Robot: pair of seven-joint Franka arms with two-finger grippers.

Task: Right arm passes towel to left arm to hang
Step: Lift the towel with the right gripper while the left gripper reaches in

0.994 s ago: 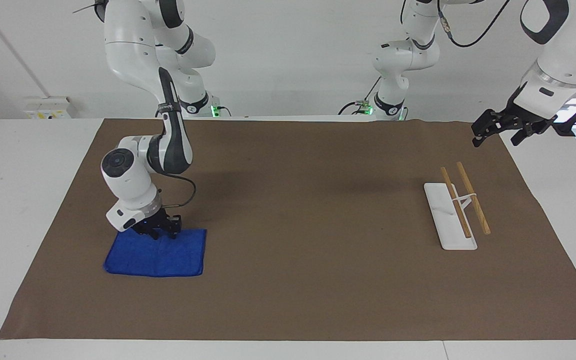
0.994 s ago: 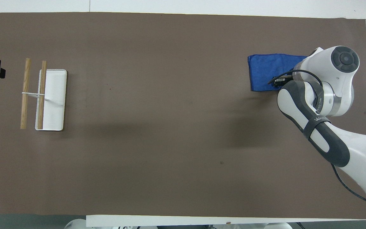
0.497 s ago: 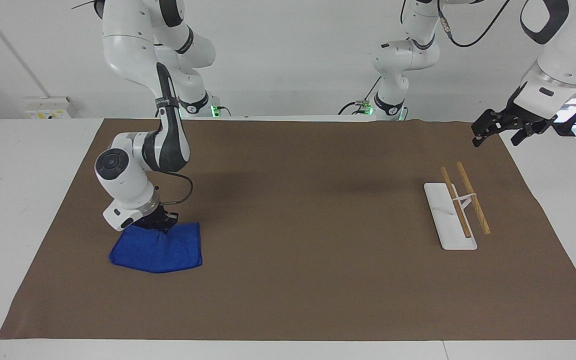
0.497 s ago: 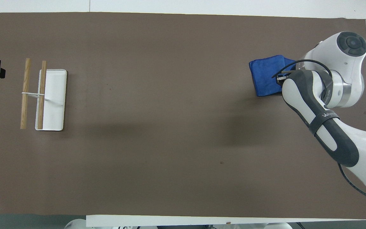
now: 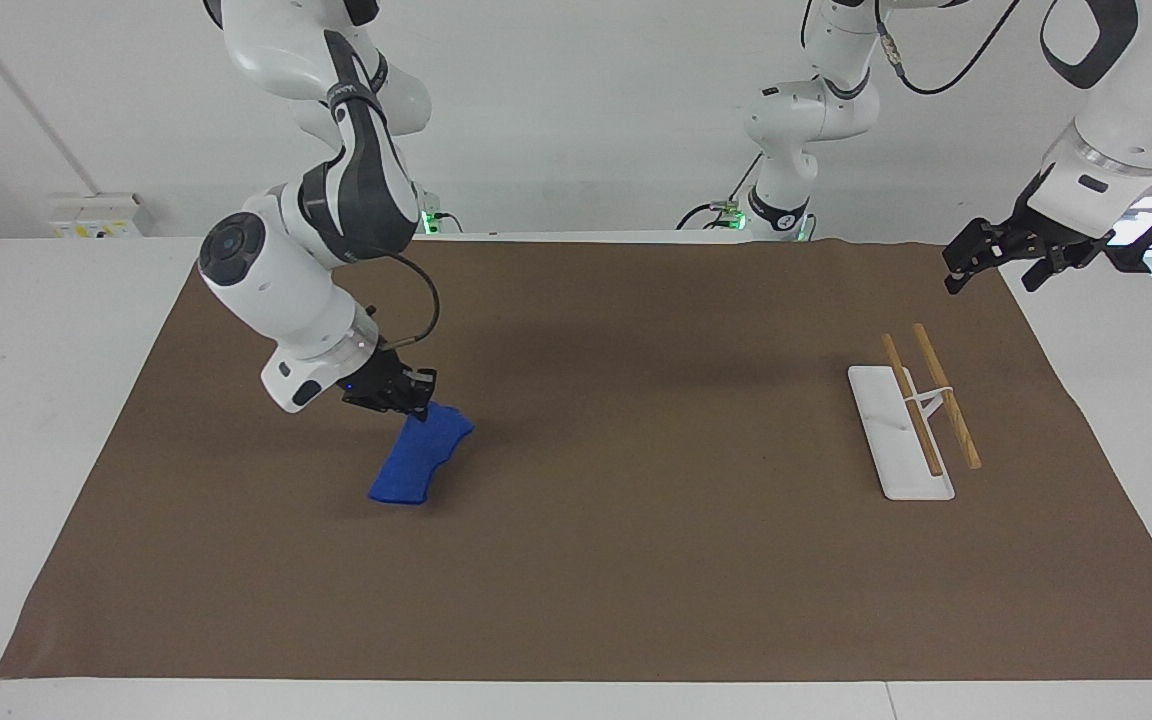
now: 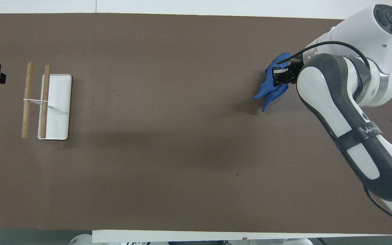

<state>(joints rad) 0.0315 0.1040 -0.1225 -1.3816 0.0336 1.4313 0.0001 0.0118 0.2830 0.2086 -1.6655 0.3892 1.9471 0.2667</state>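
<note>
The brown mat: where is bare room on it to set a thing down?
The mat is bare between the towel, hanging from the right claw, and the rack. The strip along its edge farthest from the robots is bare too. Only the rack's end, under the waiting left claw, is crowded.

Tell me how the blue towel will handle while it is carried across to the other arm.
Probably floppy: the towel hangs bunched and folded from the right gripper, pinched at one edge. Likely light, since that small pinch lifts it. It may swing or drag; its lower end looks close to the brown mat. The left gripper waits near the rack.
</note>
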